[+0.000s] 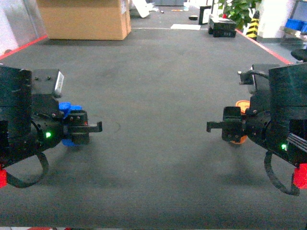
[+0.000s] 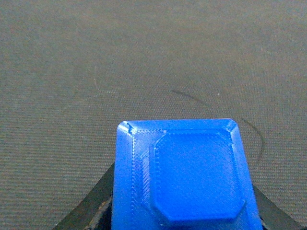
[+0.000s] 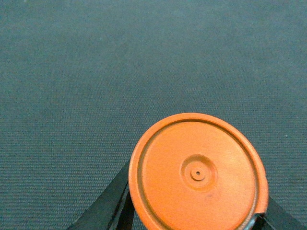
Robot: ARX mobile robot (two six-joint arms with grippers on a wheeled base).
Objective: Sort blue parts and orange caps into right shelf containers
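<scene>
Dark grey ribbed mat flooring (image 1: 153,96), stretching from the near edge to the far edge, bordered by red tape lines at the far left and far right edges. At the far left corner, a large brown cardboard box (image 1: 84,18) standing on the flooring. Along the far edge, white sheets, black cases (image 1: 221,26) and a green leafy plant (image 1: 237,9); beside the plant, a yellow-and-black striped post (image 1: 252,26). Blue shapes on a rack at the far right corner, too small to make out.

Near the left edge, the black left gripper (image 1: 91,127), fingertips pointing toward the middle, clamped on a bright-blue square plastic part (image 2: 184,175) with chamfered corners and a raised octagonal face. Blue visible above and below the fingers in the head view (image 1: 69,109); filling the lower centre of the left wrist view, held above the mat, a faint curved scuff mark (image 2: 225,115) on the mat behind it.

Near the right edge, the black right gripper (image 1: 216,126), facing the left one, closed on a round orange plastic cap (image 3: 197,173) with a rimmed flat face and a small centre dimple. Orange showing above and below the fingers (image 1: 242,106). Both arms well apart, green lights lit on each wrist.
</scene>
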